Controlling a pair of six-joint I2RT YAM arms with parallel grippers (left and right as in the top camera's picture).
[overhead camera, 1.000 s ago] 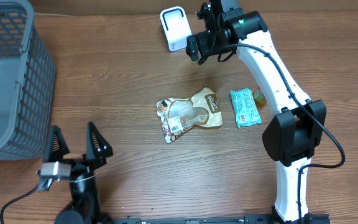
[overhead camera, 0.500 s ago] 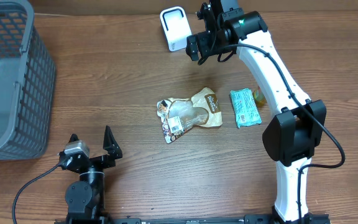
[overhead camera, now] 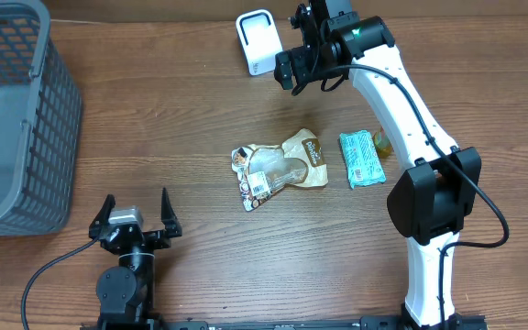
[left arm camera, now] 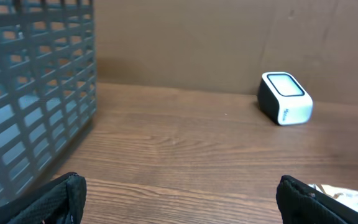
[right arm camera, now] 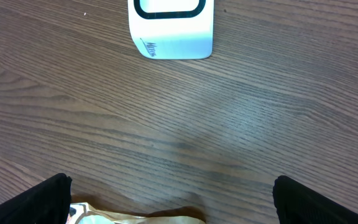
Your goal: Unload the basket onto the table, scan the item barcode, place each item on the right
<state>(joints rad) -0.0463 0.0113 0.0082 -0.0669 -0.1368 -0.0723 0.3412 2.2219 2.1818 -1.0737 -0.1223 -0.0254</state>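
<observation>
Brown pouch (overhead camera: 280, 165) lies well robot-side of scanner (overhead camera: 257, 41), long axis running side to side. R gripper (overhead camera: 305, 81), jaws spread wide & empty, hangs just beside scanner, pouch straight back from it (L gripper (overhead camera: 137, 209), likewise spread/empty, sits farther off).

Mock shop checkout, set up as a robot test bench. A grey plastic lattice shopping basket (overhead camera: 12, 119) stood at one end of a brown wood-grain table (overhead camera: 181, 110). A small white box-shaped barcode scanner with a black-rimmed window (overhead camera: 257, 41) sat at the far edge. Two packaged goods lay mid-table: a crumpled brown snack pouch (overhead camera: 282, 165) and a teal foil packet (overhead camera: 361, 159). A white-and-black robot arm (overhead camera: 401, 110) and a black robot arm (overhead camera: 125, 284) rose from the near edge. A plain brown backdrop (left arm camera: 197, 43) closed the scene.
</observation>
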